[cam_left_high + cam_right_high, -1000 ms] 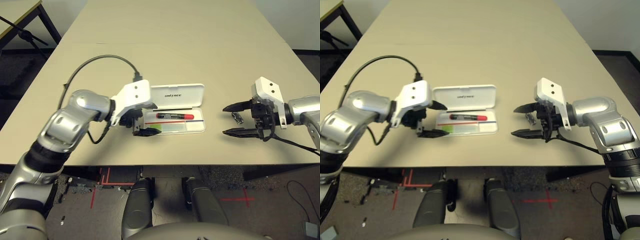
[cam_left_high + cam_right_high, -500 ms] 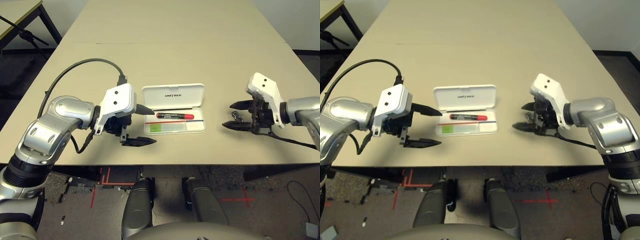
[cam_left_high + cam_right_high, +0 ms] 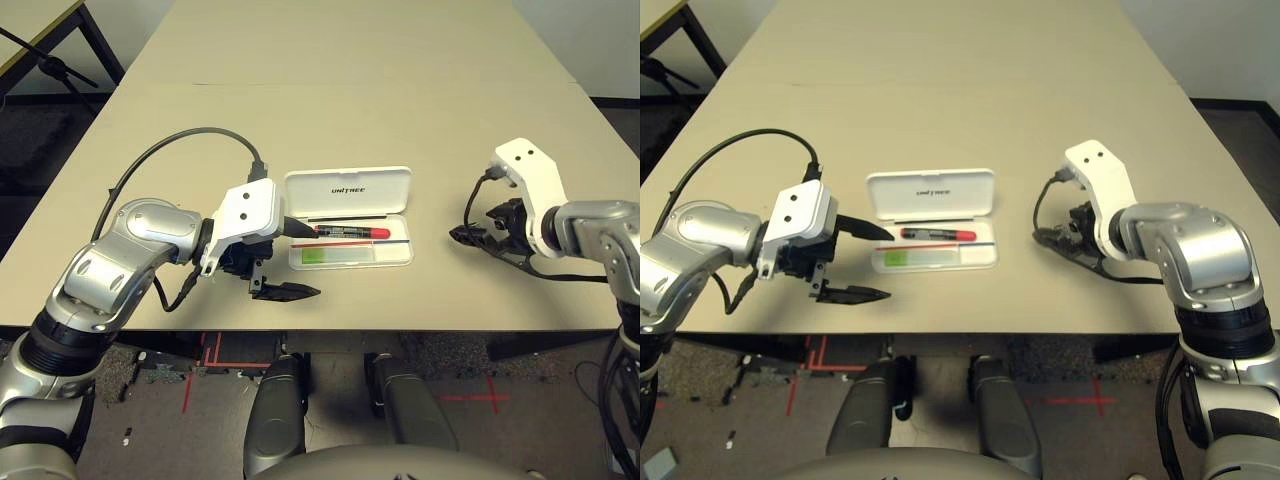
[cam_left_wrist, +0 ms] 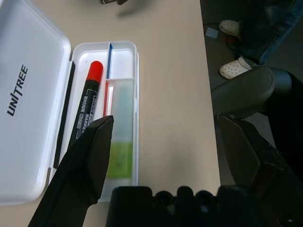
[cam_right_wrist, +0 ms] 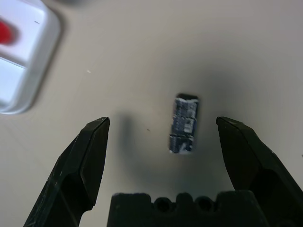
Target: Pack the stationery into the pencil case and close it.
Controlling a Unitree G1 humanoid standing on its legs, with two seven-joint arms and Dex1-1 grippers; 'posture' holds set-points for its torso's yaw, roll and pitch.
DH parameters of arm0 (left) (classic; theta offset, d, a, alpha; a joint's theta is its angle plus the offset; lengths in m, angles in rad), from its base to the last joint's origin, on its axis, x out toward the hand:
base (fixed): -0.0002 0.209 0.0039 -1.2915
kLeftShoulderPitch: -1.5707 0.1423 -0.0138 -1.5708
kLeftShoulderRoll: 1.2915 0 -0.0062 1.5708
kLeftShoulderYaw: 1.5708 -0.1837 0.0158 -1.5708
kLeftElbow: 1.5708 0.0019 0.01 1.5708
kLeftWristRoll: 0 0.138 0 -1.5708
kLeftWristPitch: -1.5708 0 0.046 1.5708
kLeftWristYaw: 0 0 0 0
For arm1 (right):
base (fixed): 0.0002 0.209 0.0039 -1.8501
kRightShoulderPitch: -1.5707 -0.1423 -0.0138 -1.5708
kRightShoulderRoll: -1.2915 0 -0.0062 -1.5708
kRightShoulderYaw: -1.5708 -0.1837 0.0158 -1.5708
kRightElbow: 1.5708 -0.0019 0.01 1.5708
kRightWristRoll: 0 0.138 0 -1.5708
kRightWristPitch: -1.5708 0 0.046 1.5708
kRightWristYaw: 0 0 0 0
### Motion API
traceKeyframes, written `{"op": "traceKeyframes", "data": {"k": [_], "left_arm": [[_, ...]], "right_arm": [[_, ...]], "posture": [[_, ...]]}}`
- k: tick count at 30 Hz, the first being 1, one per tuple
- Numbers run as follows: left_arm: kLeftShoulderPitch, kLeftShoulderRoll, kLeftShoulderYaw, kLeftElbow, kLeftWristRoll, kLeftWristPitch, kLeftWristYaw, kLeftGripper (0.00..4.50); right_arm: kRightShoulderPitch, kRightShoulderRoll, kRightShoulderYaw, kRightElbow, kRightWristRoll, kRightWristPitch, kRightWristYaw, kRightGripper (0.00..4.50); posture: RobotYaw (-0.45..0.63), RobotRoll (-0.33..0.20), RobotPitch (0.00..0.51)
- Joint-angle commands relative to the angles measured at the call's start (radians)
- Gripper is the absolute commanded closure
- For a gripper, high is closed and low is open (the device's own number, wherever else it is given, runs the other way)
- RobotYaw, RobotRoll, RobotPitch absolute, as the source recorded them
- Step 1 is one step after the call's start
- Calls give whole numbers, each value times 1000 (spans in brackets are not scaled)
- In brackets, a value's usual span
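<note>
Clip (image 5: 183, 125) now sits between my right pincer's (image 5: 165, 137) spread fingers, wrist turned downward; left pincer (image 3: 285, 260), also spread, has backed to the case's (image 3: 350, 190) nine o'clock.

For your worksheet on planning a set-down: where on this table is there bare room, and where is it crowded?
Bare: the table beyond the open pencil case, and the strip between the case and the right gripper. Crowded: the case's tray, holding the marker and green stick; the left gripper, open beside it; the clip, between the right gripper's open fingers.
</note>
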Motion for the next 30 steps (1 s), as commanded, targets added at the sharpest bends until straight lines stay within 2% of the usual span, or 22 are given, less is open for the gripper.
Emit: {"op": "traceKeyframes", "data": {"k": [1,17,20,26,30], "left_arm": [[-2,1,-17,-8,8,-11,0,72],[7,19,-14,-29,7,-5,5,72],[8,22,-15,-30,6,-3,7,0],[9,23,-15,-40,2,8,10,0],[10,23,-16,-35,3,6,7,0]], "right_arm": [[28,-12,11,16,-4,-37,-23,0],[40,29,78,168,-6,-183,-48,0],[39,32,82,177,-9,-193,-52,650],[37,-2,91,167,-5,-194,-33,2752],[17,-66,115,166,-1,-242,25,4144]], "posture": [[-7,0,199],[23,0,186],[23,0,186],[27,0,192],[27,0,192]]}}
